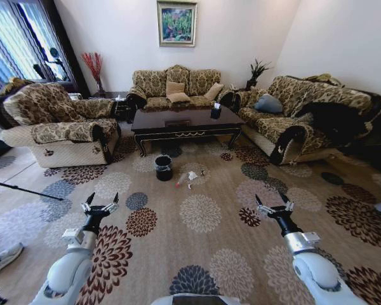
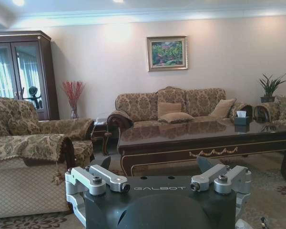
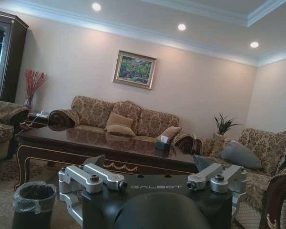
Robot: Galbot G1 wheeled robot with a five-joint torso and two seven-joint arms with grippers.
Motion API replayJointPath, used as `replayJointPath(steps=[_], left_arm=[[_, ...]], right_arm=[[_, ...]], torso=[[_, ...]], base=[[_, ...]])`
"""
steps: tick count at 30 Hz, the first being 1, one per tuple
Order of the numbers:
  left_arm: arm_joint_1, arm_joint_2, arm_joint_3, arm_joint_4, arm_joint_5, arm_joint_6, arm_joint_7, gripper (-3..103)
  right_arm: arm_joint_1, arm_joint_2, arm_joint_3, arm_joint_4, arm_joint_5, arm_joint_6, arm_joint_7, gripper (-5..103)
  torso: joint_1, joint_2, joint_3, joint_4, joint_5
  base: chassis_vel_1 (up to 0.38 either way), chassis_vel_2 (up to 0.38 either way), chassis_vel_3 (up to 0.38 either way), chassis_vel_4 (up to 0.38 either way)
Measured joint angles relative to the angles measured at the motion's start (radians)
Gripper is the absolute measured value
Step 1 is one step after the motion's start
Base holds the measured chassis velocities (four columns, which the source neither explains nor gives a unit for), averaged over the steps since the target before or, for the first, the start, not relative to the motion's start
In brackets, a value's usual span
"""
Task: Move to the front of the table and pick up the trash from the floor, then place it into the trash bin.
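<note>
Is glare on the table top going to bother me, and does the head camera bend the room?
Left wrist view: the table top mirrors the sofa cushions. Right wrist view: the same gloss, and lit ceiling spots; the trash bin reads clearly. Head view: wide-angle lens bows walls and sofas outward; the trash is small but evenly lit.

Trash bin point(image 1: 163, 168) on floor just before table point(image 1: 185, 122); trash point(image 1: 189, 178) right of bin; sofa point(image 1: 178, 86) behind table.
</note>
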Motion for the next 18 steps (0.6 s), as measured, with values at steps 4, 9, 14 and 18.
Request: replayJointPath(steps=[4,9,14,18], left_arm=[[0.015,0.006,0.000,-0.006,0.006,0.005,0.003,100],[0.028,0.010,-0.007,-0.015,-0.001,0.011,0.022,100],[0.041,0.003,-0.009,-0.023,-0.004,0.012,0.032,100],[0.044,-0.006,-0.005,-0.024,0.005,0.010,0.029,100]], right_arm=[[-0.004,-0.002,0.002,0.004,0.002,0.001,0.000,100],[-0.005,-0.004,0.002,0.004,0.003,0.002,0.000,100],[-0.008,-0.003,0.002,0.011,0.003,0.002,0.001,100],[-0.018,0.007,0.008,0.017,-0.001,0.006,0.001,100]], torso=[[0.000,-0.001,0.000,0.0000,0.0000],[-0.005,-0.010,-0.005,0.0000,0.0000],[-0.016,-0.036,-0.019,0.0000,0.0000],[-0.029,-0.064,-0.035,0.0000,0.0000]], base=[[0.000,0.000,0.000,0.000],[0.000,0.000,0.000,0.000],[0.000,0.000,0.000,0.000],[0.000,0.000,0.000,0.000]])
